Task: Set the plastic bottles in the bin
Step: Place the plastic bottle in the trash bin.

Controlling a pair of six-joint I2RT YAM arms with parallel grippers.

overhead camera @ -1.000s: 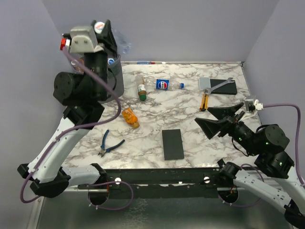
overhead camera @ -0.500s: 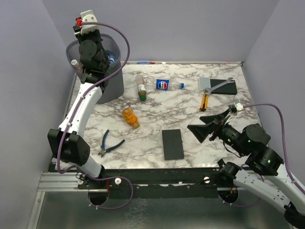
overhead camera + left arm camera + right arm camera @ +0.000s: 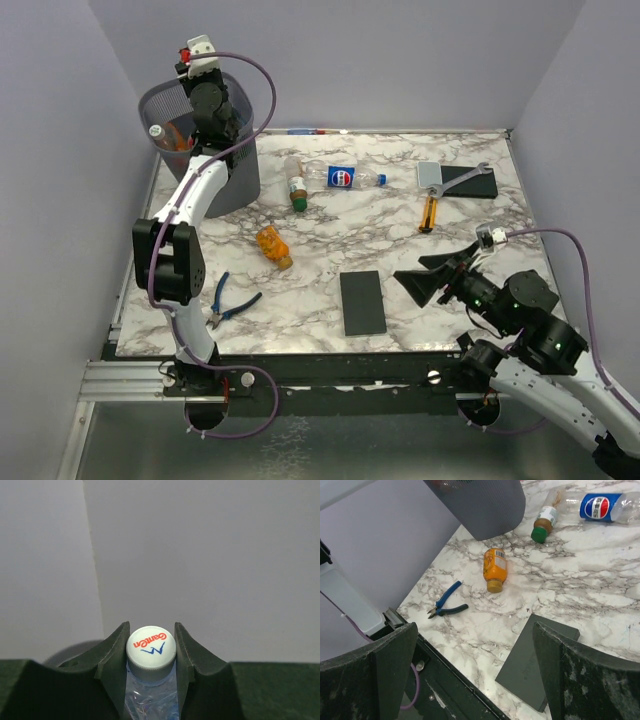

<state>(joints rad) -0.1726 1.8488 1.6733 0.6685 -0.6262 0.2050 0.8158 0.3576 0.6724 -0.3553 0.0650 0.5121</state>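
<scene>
My left gripper (image 3: 150, 632) is shut on the neck of a clear bottle with a white cap (image 3: 151, 650). In the top view it (image 3: 224, 126) hangs over the dark grey mesh bin (image 3: 240, 180) at the far left. Inside the bin I see a white-capped bottle (image 3: 157, 131) and orange ones. On the table lie a clear green-capped bottle (image 3: 294, 182), a blue-labelled clear bottle (image 3: 345, 177) and an orange bottle (image 3: 272, 246). My right gripper (image 3: 425, 276) is open and empty over the near right of the table. In the right wrist view it (image 3: 475, 675) faces the orange bottle (image 3: 495, 569).
Blue-handled pliers (image 3: 232, 303) lie near the front left. A black slab (image 3: 362, 302) lies at the front middle, below my right gripper. A second slab (image 3: 468, 183), a wrench (image 3: 452, 181) and an orange utility knife lie at the far right.
My left arm has swung away from the camera and stretched out over the bin, still holding the bottle. My right gripper has moved lower.
</scene>
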